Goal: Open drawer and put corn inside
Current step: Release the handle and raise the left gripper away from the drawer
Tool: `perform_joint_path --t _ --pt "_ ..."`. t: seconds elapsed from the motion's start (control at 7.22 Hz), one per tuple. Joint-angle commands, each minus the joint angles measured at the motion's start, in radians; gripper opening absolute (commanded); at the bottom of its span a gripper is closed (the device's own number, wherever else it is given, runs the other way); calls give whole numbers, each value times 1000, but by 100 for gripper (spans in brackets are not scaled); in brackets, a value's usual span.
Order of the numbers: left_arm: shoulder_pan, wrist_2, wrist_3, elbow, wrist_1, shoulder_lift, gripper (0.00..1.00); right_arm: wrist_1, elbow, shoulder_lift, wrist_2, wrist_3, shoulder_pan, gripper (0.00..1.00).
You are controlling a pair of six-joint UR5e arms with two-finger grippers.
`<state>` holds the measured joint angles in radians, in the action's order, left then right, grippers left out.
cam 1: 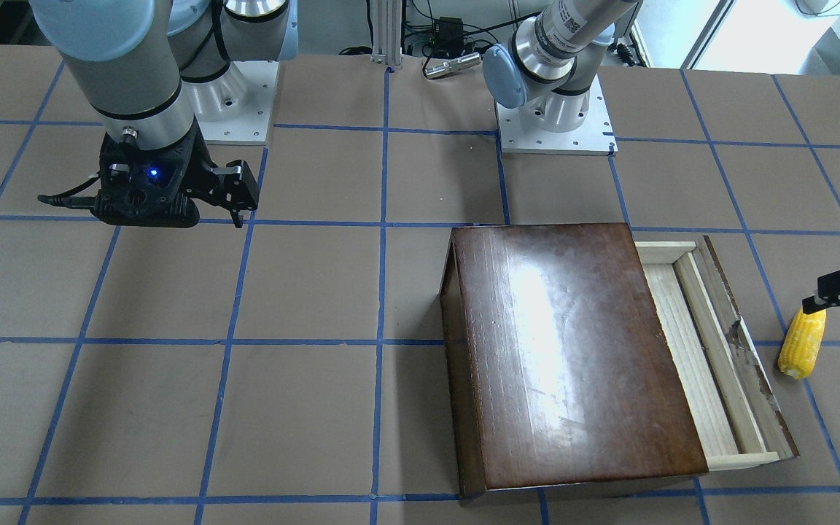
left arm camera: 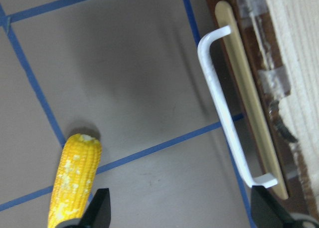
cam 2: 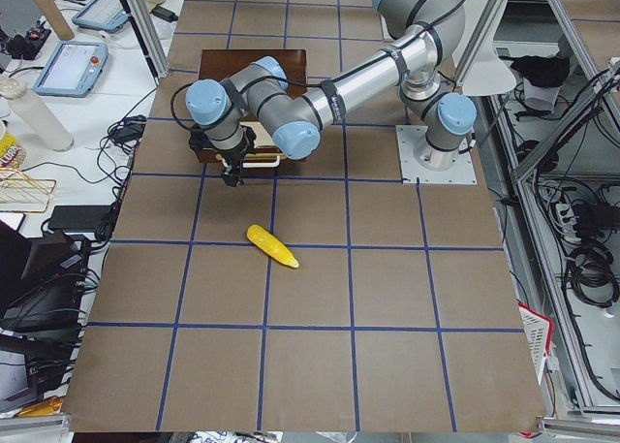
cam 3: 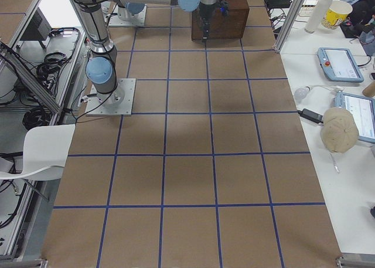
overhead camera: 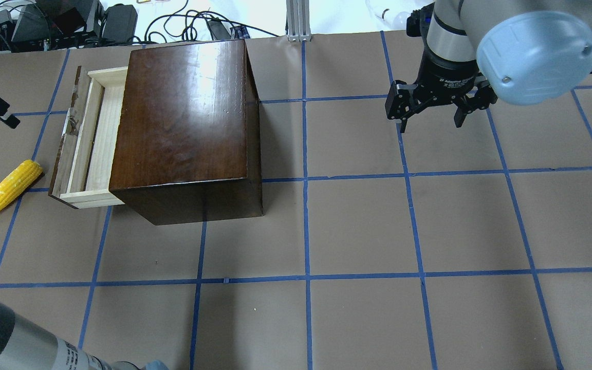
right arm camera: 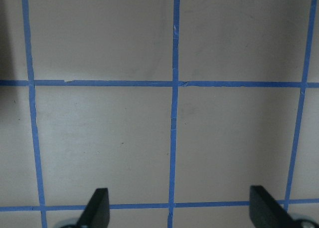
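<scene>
At the far left, the left claw (left arm camera: pixel 182 213) is held with fingers apart above the table (overhead camera: pixel 357 226); the corn (overhead camera: pixel 8 187) is laid on the table just outside the drawer (overhead camera: pixel 88 139), which is pulled partly from the dark box (overhead camera: pixel 188 113), only bare pale wood being shown inside; far right, the right claw (overhead camera: pixel 432 110) is held spread

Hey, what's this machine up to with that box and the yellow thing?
A two-armed robot is meant to put the corn into the drawer. The drawer is pulled partly out of its dark wooden box. The corn lies on the table beside the drawer front, not yet picked up. The left gripper hovers open near it; the right gripper hangs open, well away.
</scene>
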<state>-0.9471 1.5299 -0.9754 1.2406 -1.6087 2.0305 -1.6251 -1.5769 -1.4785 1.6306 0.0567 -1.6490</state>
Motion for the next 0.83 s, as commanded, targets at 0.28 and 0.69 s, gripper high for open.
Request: perform_joint_path --t 0.28,0.69 --pt "112 55 -332 19 108 65 100 -1 0 0 2 0 0 100" --pt "122 105 -465 153 280 99 100 -1 0 0 2 0 0 100"
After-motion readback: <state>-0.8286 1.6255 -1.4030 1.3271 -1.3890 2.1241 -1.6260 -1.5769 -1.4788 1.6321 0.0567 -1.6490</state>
